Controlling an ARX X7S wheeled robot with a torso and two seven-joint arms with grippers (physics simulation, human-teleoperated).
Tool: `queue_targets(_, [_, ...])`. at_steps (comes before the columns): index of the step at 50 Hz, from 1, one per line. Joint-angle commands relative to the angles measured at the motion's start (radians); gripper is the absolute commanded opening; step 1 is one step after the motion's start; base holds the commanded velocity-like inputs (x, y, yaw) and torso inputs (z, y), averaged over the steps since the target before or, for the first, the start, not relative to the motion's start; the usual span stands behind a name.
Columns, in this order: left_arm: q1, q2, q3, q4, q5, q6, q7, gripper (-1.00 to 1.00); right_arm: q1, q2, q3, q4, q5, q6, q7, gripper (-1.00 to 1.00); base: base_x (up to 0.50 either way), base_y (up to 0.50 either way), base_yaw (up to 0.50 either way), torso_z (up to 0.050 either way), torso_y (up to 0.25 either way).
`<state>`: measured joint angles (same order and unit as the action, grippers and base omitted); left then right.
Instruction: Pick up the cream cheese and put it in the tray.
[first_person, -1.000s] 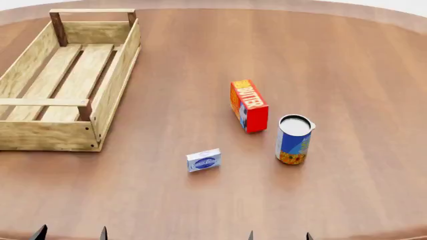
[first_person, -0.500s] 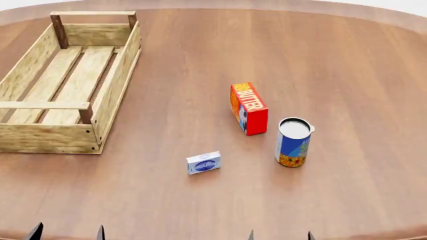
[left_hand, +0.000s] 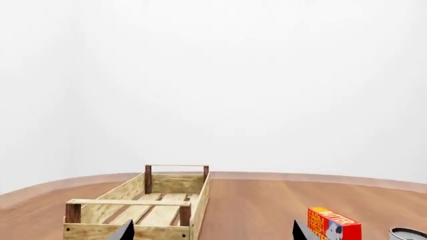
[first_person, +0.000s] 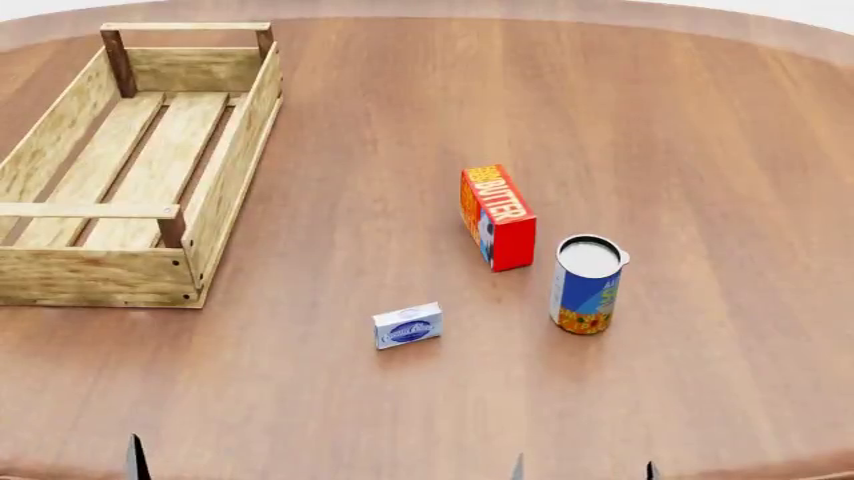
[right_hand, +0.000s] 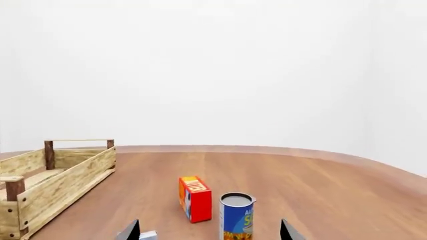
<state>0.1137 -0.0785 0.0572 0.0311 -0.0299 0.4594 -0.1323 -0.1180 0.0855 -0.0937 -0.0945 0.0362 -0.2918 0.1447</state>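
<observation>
Bright, even, diffuse light with no glare. Soft faint shadows sit under the can (first_person: 586, 284) and butter box (first_person: 498, 216), perhaps lit from overhead. All 3 renders are sharp, undistorted.

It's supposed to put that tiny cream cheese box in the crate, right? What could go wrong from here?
A few things, I'd guess. The cream cheese is small and lies flat on the table, so the fingers may slip off it. The butter box and the can stand close by, so an arm reaching in from the right could knock one over. The tray has raised walls; carried too low, the box could hit the rim.
</observation>
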Motion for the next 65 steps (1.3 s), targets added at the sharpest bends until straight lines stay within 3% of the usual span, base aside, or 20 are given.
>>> queue_targets(1, [0.046, -0.014, 0.008, 0.014, 0.015, 0.149, -0.03, 1.0, -0.051, 0.012, -0.008, -0.024, -0.008, -0.153, 0.03, 1.0, 0.0, 0.0, 0.0, 0.0, 0.0])
queue_targets(10, [0.069, -0.026, 0.016, 0.011, 0.032, 0.236, -0.048, 1.0, -0.076, 0.02, -0.011, -0.015, -0.018, -0.28, 0.054, 1.0, 0.0, 0.0, 0.0, 0.0, 0.0])
queue_targets(31, [0.084, -0.043, 0.018, -0.019, 0.042, 0.392, -0.09, 1.0, -0.076, 0.035, -0.025, 0.01, -0.029, -0.357, 0.094, 1.0, 0.0, 0.0, 0.0, 0.0, 0.0])
queue_targets(37, [0.067, -0.007, -0.04, -0.103, 0.158, 0.583, -0.169, 1.0, -0.077, 0.026, -0.014, 0.045, -0.077, -0.454, 0.13, 1.0, 0.0, 0.0, 0.0, 0.0, 0.0])
queue_targets(41, [0.058, -0.127, 0.077, -0.094, 0.229, 0.587, -0.399, 1.0, -0.077, 0.022, -0.008, 0.066, -0.107, -0.511, 0.15, 1.0, 0.0, 0.0, 0.0, 0.0, 0.0])
queue_targets(44, [0.043, -0.183, 0.134, -0.104, 0.26, 0.586, -0.505, 1.0, -0.072, 0.023, -0.01, 0.077, -0.116, -0.523, 0.158, 1.0, 0.0, 0.0, 0.0, 0.0, 0.0])
queue_targets(65, [0.016, -0.23, 0.199, -0.116, 0.256, 0.537, -0.566, 1.0, -0.059, 0.014, 0.003, 0.095, -0.203, -0.523, 0.231, 1.0, 0.0, 0.0, 0.0, 0.0, 0.0])
